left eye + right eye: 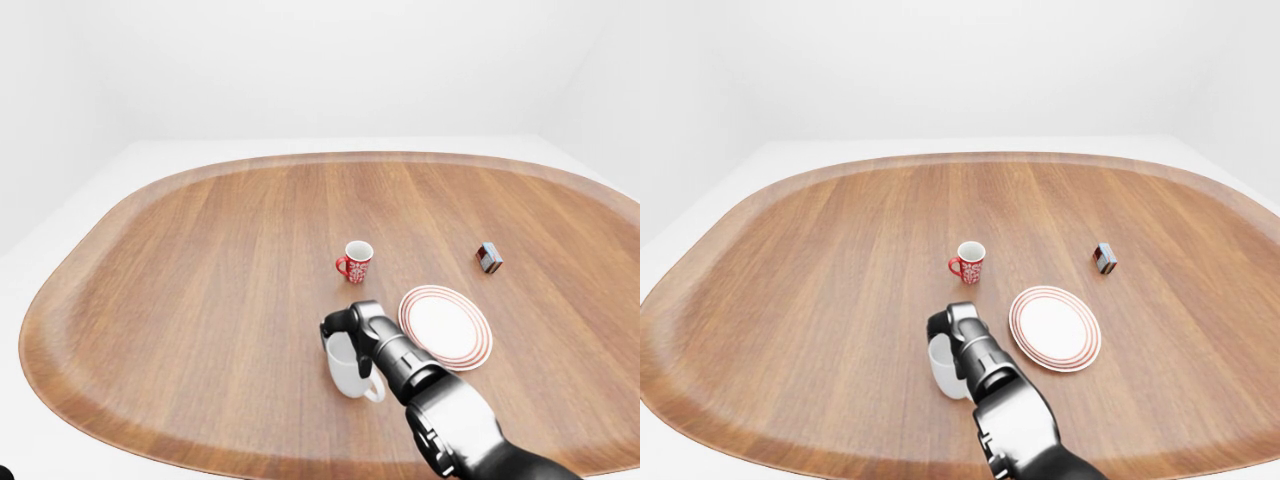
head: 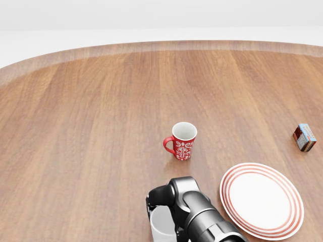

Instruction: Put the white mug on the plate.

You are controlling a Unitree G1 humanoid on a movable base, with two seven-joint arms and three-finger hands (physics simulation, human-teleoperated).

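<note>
Left-eye view is showing your right hand (image 1: 345,335) sitting over the rim of the white mug (image 1: 349,369) near the bottom of the desk (image 1: 200,260); whether its fingers are closing on the mug, you cannot tell. The mug is standing upright, apart from the plate (image 1: 446,326) to its right. It is likely rigid, smooth and slippery, so you are better gripping the wall than the handle. Farther up are standing a red mug (image 1: 355,262) and a small box (image 1: 489,258).

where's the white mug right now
In the left-eye view the plain white ceramic mug stands on the wooden table low at centre, under the right hand, left of the red-ringed white plate.
</note>
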